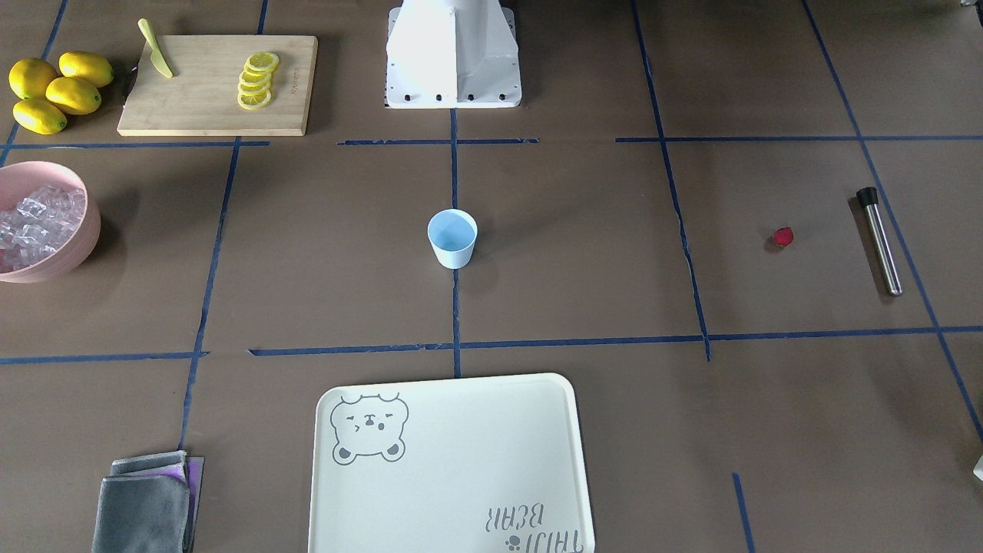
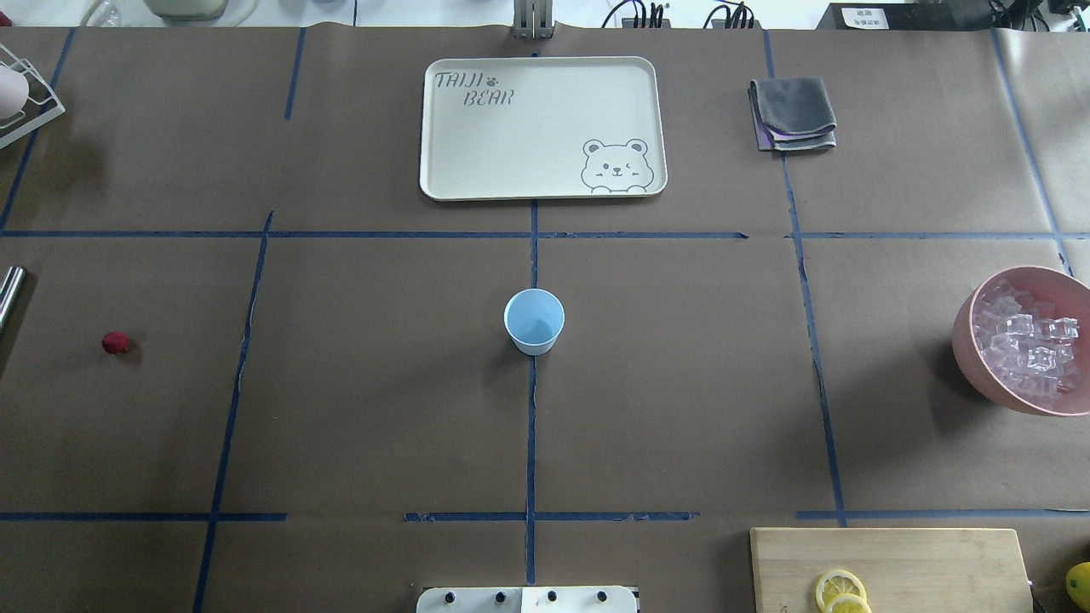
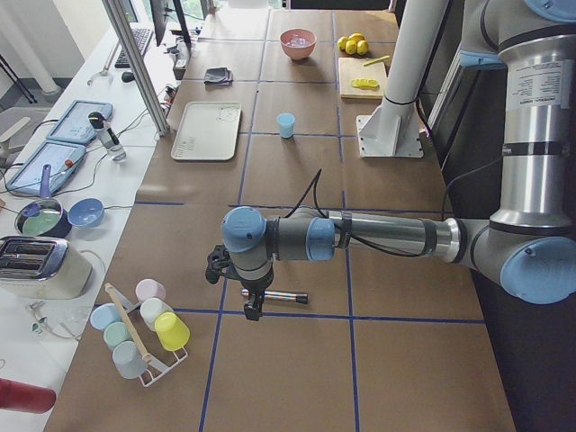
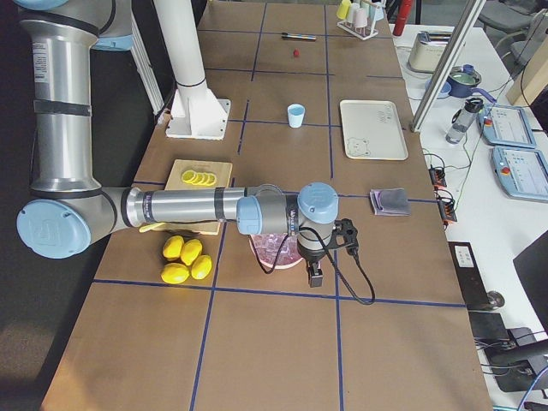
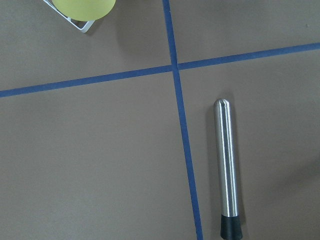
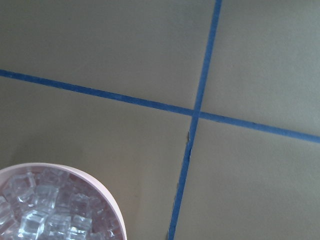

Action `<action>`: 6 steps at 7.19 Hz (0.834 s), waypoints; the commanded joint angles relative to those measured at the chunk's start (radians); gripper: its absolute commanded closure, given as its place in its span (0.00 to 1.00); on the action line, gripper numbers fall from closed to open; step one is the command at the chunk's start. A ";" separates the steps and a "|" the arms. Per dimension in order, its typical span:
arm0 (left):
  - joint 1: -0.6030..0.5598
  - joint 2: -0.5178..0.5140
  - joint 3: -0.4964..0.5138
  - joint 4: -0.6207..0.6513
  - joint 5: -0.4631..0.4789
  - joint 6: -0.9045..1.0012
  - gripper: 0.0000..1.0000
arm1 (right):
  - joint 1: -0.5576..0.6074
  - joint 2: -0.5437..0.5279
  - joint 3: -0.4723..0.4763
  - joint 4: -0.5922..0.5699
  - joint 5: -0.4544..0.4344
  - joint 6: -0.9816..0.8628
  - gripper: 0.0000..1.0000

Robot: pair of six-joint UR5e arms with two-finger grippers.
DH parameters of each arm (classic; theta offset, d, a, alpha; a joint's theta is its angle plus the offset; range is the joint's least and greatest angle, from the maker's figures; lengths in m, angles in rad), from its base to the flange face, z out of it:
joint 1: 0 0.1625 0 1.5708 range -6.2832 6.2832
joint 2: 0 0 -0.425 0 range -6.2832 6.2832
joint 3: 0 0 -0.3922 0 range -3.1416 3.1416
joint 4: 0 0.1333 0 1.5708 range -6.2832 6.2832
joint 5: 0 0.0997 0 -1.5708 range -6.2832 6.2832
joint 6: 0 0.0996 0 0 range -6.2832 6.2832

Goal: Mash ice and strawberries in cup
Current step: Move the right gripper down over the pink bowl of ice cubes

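Observation:
The light blue cup (image 1: 452, 238) stands upright at the table's middle and looks empty; it also shows in the overhead view (image 2: 534, 321). The strawberry (image 1: 782, 237) lies alone on the paper, far to my left (image 2: 116, 343). The ice (image 1: 34, 223) fills a pink bowl (image 1: 91, 223) far to my right (image 2: 1026, 345). My left gripper (image 3: 250, 310) hangs over a steel muddler (image 5: 227, 167), apart from it. My right gripper (image 4: 314, 276) hangs by the bowl's edge (image 6: 107, 200). I cannot tell whether either gripper is open or shut.
A cream bear tray (image 2: 477, 128) lies beyond the cup. A folded grey cloth (image 2: 794, 113) lies to its right. A cutting board (image 1: 200, 107) holds lemon slices (image 1: 256, 80) and a green knife (image 1: 156, 49), with whole lemons (image 1: 57, 91) beside. A rack of coloured cups (image 3: 144, 328) stands near the left gripper.

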 commanded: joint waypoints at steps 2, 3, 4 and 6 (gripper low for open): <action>0.008 0.000 0.000 0.000 0.000 -0.007 0.00 | -0.133 -0.002 0.025 0.231 0.004 0.017 0.00; 0.016 0.000 0.000 0.000 -0.001 -0.007 0.00 | -0.218 -0.011 0.029 0.326 -0.008 0.014 0.00; 0.018 0.000 0.000 0.000 -0.001 -0.007 0.00 | -0.287 -0.037 0.031 0.371 -0.008 0.017 0.00; 0.018 0.000 0.000 0.000 -0.001 -0.007 0.00 | -0.366 -0.069 0.041 0.407 -0.033 0.004 0.01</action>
